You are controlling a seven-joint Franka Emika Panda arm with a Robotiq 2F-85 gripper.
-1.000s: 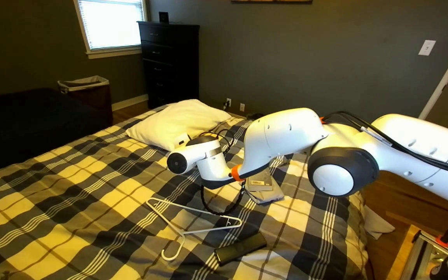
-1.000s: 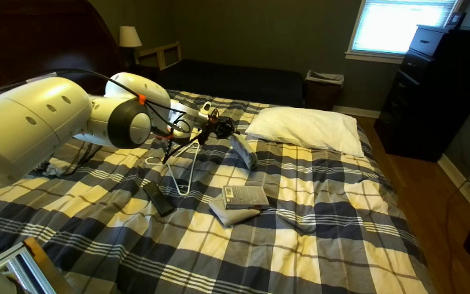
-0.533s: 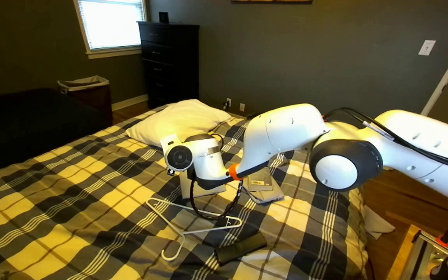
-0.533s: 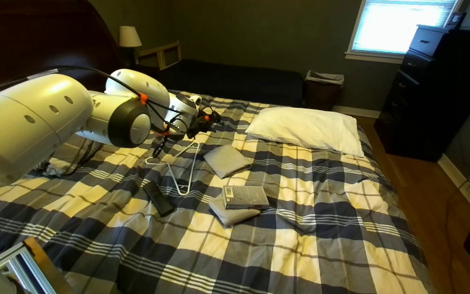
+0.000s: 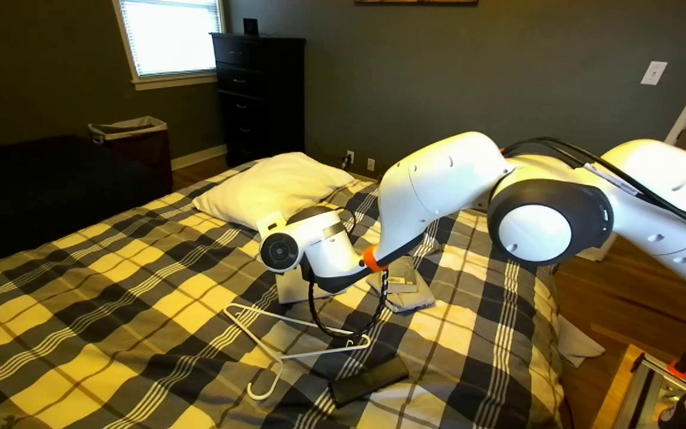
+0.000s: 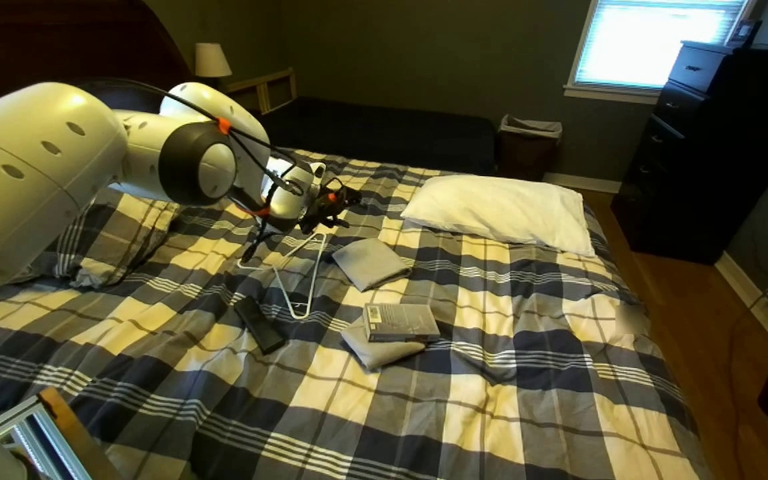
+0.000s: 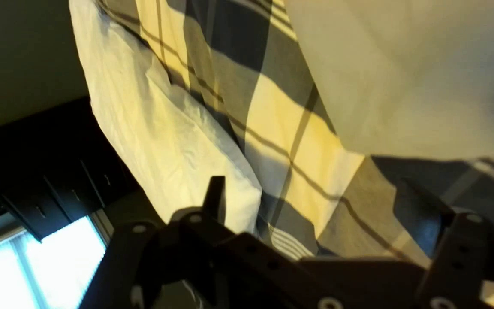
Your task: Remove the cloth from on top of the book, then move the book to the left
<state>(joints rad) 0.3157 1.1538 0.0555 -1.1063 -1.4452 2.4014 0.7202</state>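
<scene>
The cloth [image 6: 371,263], a folded pale grey square, lies flat on the bed between the hanger and the pillow. It shows partly behind the arm in an exterior view [image 5: 295,289] and fills the upper right of the wrist view [image 7: 405,77]. The book [image 6: 401,321], grey with a barcode label, rests on another folded grey fabric [image 6: 381,353], nearer that camera than the cloth. My gripper [image 6: 351,210] stands open above the bed, just beyond the cloth and apart from it. In the wrist view its fingers [image 7: 216,195] are spread wide with only bedspread and pillow seen between them.
A white pillow [image 6: 501,210] lies beyond the cloth. A white hanger [image 6: 282,277] and a dark flat oblong object [image 6: 259,325] lie on the plaid bedspread [image 6: 524,413], on the arm's side. The arm [image 5: 438,179] passes over the bed in both exterior views.
A second ago the cloth hung tilted from my shut gripper. It now lies flat on the bed. The gripper has opened and drawn back from it; the arm's elbow has risen.
</scene>
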